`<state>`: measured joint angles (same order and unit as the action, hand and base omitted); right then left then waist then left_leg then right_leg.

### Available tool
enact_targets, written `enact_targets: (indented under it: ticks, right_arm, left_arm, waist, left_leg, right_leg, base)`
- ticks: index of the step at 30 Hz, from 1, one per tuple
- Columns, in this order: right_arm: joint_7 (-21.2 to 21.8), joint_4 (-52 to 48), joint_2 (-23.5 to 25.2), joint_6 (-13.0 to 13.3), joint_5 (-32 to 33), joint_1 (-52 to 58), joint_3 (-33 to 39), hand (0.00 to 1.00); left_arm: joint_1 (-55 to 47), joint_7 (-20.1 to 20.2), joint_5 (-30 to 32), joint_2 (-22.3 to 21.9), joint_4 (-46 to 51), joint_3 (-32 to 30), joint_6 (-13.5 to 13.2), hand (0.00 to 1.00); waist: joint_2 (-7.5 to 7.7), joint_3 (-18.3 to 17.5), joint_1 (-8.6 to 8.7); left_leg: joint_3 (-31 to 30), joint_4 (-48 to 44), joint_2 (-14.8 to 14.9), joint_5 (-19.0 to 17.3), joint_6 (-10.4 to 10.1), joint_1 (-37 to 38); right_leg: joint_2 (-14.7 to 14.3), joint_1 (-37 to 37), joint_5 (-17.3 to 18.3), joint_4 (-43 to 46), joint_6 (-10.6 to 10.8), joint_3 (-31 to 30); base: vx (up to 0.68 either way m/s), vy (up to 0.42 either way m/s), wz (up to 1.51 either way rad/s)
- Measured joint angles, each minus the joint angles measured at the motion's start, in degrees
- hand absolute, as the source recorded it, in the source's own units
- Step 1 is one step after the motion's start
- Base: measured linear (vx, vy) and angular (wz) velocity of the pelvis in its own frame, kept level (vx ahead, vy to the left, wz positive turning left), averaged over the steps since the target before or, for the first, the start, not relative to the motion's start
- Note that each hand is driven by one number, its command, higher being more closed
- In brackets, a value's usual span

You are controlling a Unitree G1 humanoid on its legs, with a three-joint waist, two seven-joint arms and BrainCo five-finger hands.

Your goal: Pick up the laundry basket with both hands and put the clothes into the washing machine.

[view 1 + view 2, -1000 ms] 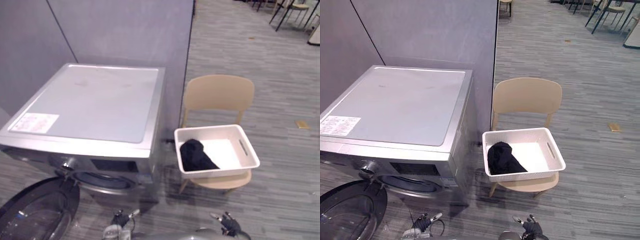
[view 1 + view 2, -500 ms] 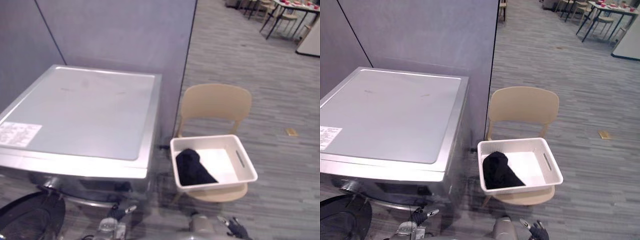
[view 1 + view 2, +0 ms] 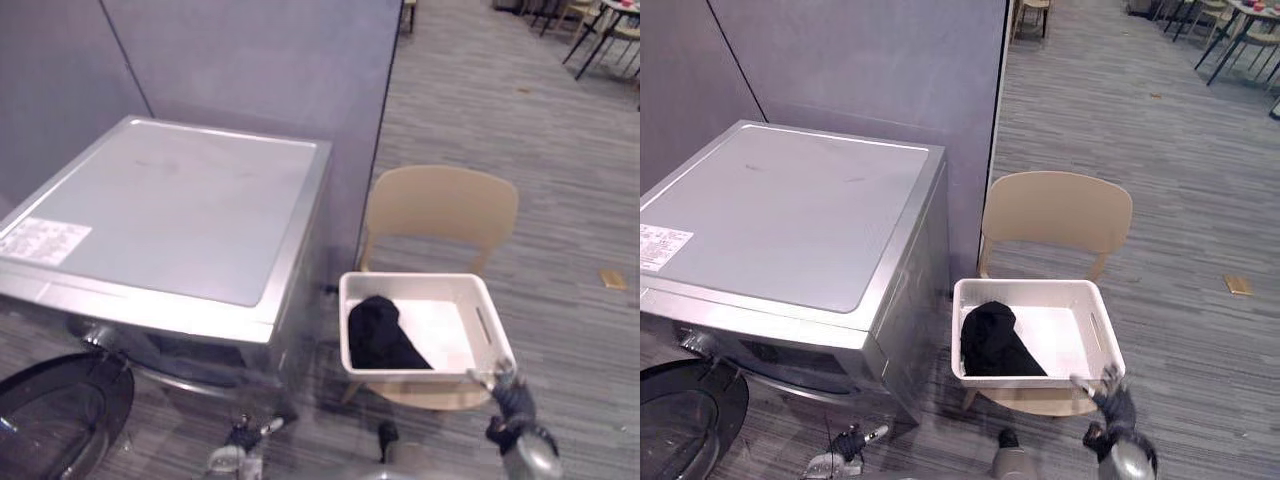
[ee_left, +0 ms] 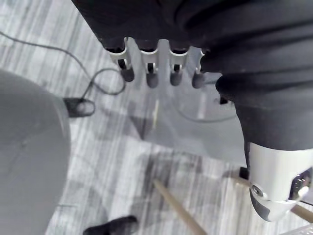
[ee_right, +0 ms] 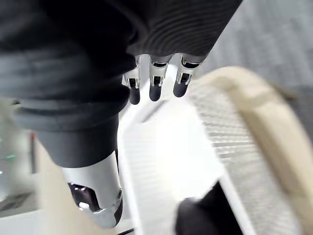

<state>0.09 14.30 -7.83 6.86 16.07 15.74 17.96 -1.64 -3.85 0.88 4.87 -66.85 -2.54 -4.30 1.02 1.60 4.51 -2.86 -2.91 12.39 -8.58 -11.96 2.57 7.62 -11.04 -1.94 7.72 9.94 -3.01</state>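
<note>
I'm holding my right hand (image 3: pixel 510 395) just off the near right corner of the laundry basket (image 3: pixel 415 376), fingers (image 5: pixel 155 83) loosely straight, gripping nothing. The basket is sitting on the chair (image 3: pixel 440 205) beside the washing machine (image 3: pixel 180 210), with the black clothes (image 3: pixel 380 335) in its left half. My left hand (image 4: pixel 149 73) is hanging low, relaxed and empty.

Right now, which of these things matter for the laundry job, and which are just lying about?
Part of the job:
laundry basket
black clothes in it
washing machine with its open door
right hand by the basket's near corner
left hand

Just there:
beige chair under the basket
grey partition
small tan piece on the floor
</note>
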Motion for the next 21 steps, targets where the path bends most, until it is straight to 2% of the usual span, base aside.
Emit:
enact_targets:
  ticks: [1, 2, 3, 5, 7, 9, 10, 12, 14, 15, 18, 21]
  right_arm:
    - [-0.02, -2.64, 0.05, 0.51, -0.51, 0.39, 0.26, 0.0]
    - [0.12, -8.24, -0.01, 1.08, -1.43, 0.31, 0.95, 0.0]
    - [0.19, -10.16, 0.0, 1.54, -2.27, 0.29, 1.29, 0.0]
    - [0.17, -15.67, -1.46, 2.32, -4.02, -0.18, 1.7, 0.0]
    - [0.98, -17.63, -5.09, 2.94, -5.41, -1.35, 1.12, 0.0]
    - [2.54, -17.2, -13.56, 3.55, -5.44, -6.37, -2.45, 0.0]
    - [2.78, -16.87, -14.66, 3.67, -5.44, -7.26, -3.08, 0.0]
    - [4.47, -12.04, -22.35, 3.94, -5.56, -14.71, -9.12, 0.0]
    - [6.12, -6.01, -26.23, 3.94, -5.68, -20.23, -13.22, 0.0]
    - [6.41, -1.51, -27.84, 3.83, -5.73, -23.3, -15.36, 0.0]
    - [6.59, 6.37, -29.11, 3.21, -5.48, -28.92, -19.65, 0.0]
    - [7.59, 14.28, -30.27, 2.18, -5.45, -35.98, -24.53, 0.0]
  left_arm:
    - [-0.04, -0.01, 0.02, 0.16, 0.03, 0.36, 0.0, 0.0]
    - [-0.02, 0.04, 1.0, 0.4, 0.16, 1.04, -0.03, 0.0]
    - [-0.03, 0.05, 1.83, 0.52, 0.16, 1.67, -0.02, 0.0]
    - [0.06, 0.1, 4.03, 0.44, 0.64, 3.71, -0.14, 0.0]
    - [0.15, 0.18, 4.6, 0.35, 1.14, 5.0, -0.52, 0.0]
    - [0.79, 0.21, 4.69, -0.19, 1.63, 5.46, -0.67, 0.0]
    - [1.03, 0.21, 4.68, -0.21, 1.76, 5.51, -0.7, 0.0]
    - [2.42, 0.2, 4.63, -0.22, 2.17, 6.68, -1.02, 0.0]
    - [3.19, 0.19, 4.46, -0.29, 2.91, 7.06, -1.09, 0.0]
    - [3.46, 0.17, 4.39, -0.36, 3.95, 7.21, -1.22, 0.0]
    - [4.66, 0.1, 4.09, -0.21, 4.82, 7.37, -1.45, 0.0]
    - [5.92, 0.04, 2.8, -0.09, 6.21, 7.46, -1.91, 0.0]
  waist:
    - [-0.06, -0.1, -0.01]
    - [0.95, -0.69, 0.05]
    - [0.46, -0.44, 0.04]
    - [0.54, -0.59, 0.29]
    - [0.16, -0.38, 0.04]
    - [-0.62, 1.3, -0.41]
    - [-0.78, 1.86, -0.43]
    - [-2.14, 5.16, -0.94]
    - [-2.89, 7.39, -1.65]
    - [-3.07, 8.32, -2.54]
    - [-3.04, 10.72, -3.69]
    - [-3.28, 14.65, -4.08]
  left_leg:
    - [-0.19, -0.22, -0.29, -0.21, 0.21, -0.5]
    - [-0.33, -0.31, -0.83, -0.27, 0.11, -1.11]
    - [-0.34, -0.37, -0.99, -0.34, 0.0, -1.31]
    - [-1.43, -1.25, -1.61, -0.33, 0.04, -2.78]
    - [-1.89, -1.53, -1.94, -0.11, 0.14, -4.2]
    - [-2.84, -2.85, -2.55, 0.44, -0.19, -6.93]
    - [-3.0, -3.11, -2.61, 0.45, -0.2, -7.14]
    - [-3.99, -4.09, -2.54, 0.71, -0.52, -9.13]
    - [-4.94, -4.05, -2.46, 1.37, -0.76, -10.17]
    - [-5.2, -3.99, -2.43, 1.78, -0.92, -11.03]
    - [-5.85, -4.07, -2.46, 2.35, -1.04, -12.0]
    - [-6.57, -4.18, -2.55, 2.8, -1.41, -12.96]
  right_leg:
    - [0.29, -0.02, -0.43, -0.66, 0.09, 0.12]
    - [0.86, 0.23, -1.51, -2.0, 0.22, 0.23]
    - [1.03, 0.24, -1.81, -2.39, 0.3, 0.24]
    - [1.8, 0.01, -2.19, -2.83, 0.36, 0.83]
    - [2.14, -1.15, -2.46, -2.55, 0.08, 1.15]
    - [2.6, -3.64, -2.82, -0.85, 0.1, 1.24]
    - [2.62, -3.75, -2.83, -0.68, 0.11, 1.26]
    - [2.52, -5.39, -2.8, 0.64, 0.05, 1.74]
    - [2.55, -6.28, -2.71, 1.33, -0.09, 2.55]
    - [2.54, -7.36, -2.71, 1.8, -0.12, 2.68]
    - [2.6, -8.57, -2.75, 2.8, -0.2, 2.95]
    - [2.67, -9.4, -2.76, 3.55, -0.3, 3.25]
  base:
    - [-0.08, 0.055, 0.1]
    - [-0.05, 0.036, 0.06]
    - [-0.06, 0.041, 0.1]
    - [-0.05, 0.03, 0.18]
    - [-0.02, 0.01, 0.12]
    - [-0.03, -0.004, 0.11]
    - [-0.06, -0.017, 0.14]
    - [-0.07, -0.038, 0.15]
    - [-0.06, -0.049, 0.2]
    - [-0.03, -0.047, 0.18]
    - [-0.02, -0.03, 0.1]
    - [-0.04, -0.022, 0.07]
